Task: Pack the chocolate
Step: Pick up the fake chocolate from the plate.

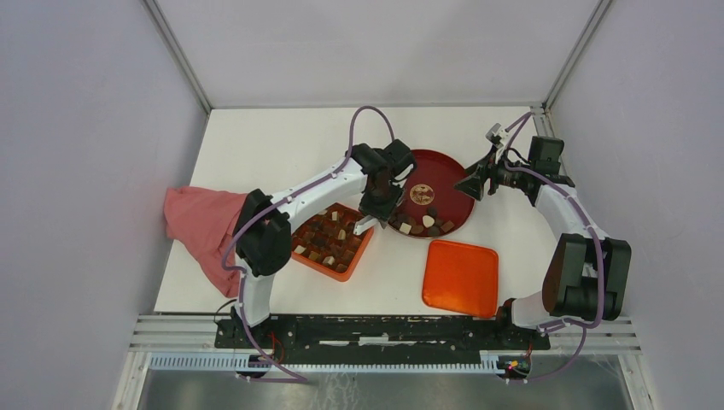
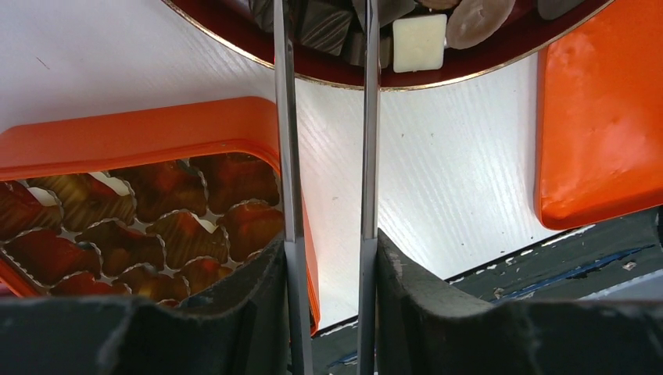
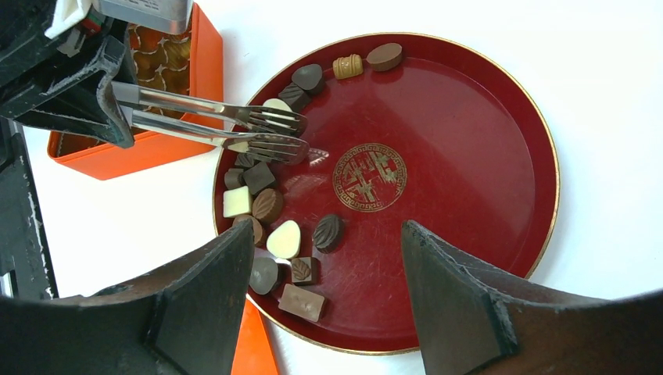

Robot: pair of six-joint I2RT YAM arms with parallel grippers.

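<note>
Several chocolates, dark, mid brown and cream, lie along the left side of the round dark-red plate; they also show in the top view. The orange compartmented box holds several pieces in paper cups. My left gripper is shut on metal tongs. The tong tips sit slightly apart among the pieces at the plate's left edge. I cannot tell whether they grip one. My right gripper is open and empty, hovering over the plate's right side.
The orange lid lies flat in front of the plate and shows in the left wrist view. A pink cloth lies left of the box. White walls enclose the table on three sides.
</note>
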